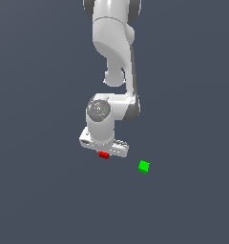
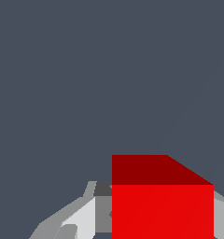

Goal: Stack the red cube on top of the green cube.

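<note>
Looking down the exterior view, I see the arm (image 1: 111,57) bent over with its gripper (image 1: 103,153) low above the flat grey floor (image 1: 40,190), which fills the picture with no edges or corners showing, so I can only place things by the view's sides. The red cube (image 1: 104,155) peeks out just under the gripper body, a tiny bright red plain block, much smaller than the hand above it. In the wrist view the red cube (image 2: 162,210) fills the space between the light grey fingers (image 2: 81,219), its upper face a darker red than the brightly lit one, and the fingers sit close against its sides, so I read the jaws as narrowed onto it and gripping it. Whether it rests on the floor or hangs just clear of it I cannot tell. The green cube (image 1: 144,167) lies apart on the floor toward the exterior view's right, plain, bright green and the same size.
</note>
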Motion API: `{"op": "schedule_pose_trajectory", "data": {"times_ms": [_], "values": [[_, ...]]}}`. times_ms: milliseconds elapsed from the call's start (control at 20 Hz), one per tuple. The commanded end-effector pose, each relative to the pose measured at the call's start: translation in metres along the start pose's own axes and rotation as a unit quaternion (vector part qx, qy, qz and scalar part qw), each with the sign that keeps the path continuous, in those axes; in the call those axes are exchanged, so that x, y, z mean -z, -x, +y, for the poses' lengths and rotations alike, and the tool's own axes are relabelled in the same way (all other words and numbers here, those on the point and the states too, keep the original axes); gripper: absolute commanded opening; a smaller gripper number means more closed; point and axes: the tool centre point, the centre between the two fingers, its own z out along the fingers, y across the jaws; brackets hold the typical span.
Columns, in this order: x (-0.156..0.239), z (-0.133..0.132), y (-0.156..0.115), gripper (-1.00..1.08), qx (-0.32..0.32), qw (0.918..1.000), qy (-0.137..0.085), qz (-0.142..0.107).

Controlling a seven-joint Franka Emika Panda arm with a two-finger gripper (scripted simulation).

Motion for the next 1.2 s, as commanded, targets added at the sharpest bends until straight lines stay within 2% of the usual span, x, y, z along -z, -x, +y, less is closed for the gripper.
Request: {"op": "schedule_pose_trajectory", "data": {"times_ms": [0, 350, 700, 900, 1150], "values": [[0.019, 0.000, 0.000, -1.00, 0.000, 1.0000, 0.000, 0.001], [0.048, 0.000, -0.001, -1.00, 0.000, 1.0000, 0.000, 0.001], [0.048, -0.004, -0.001, -1.00, 0.000, 1.0000, 0.000, 0.001], [0.043, -0.021, -0.001, -1.00, 0.000, 1.0000, 0.000, 0.001], [0.031, -0.060, 0.000, -1.00, 0.000, 1.0000, -0.001, 0.001]]}}
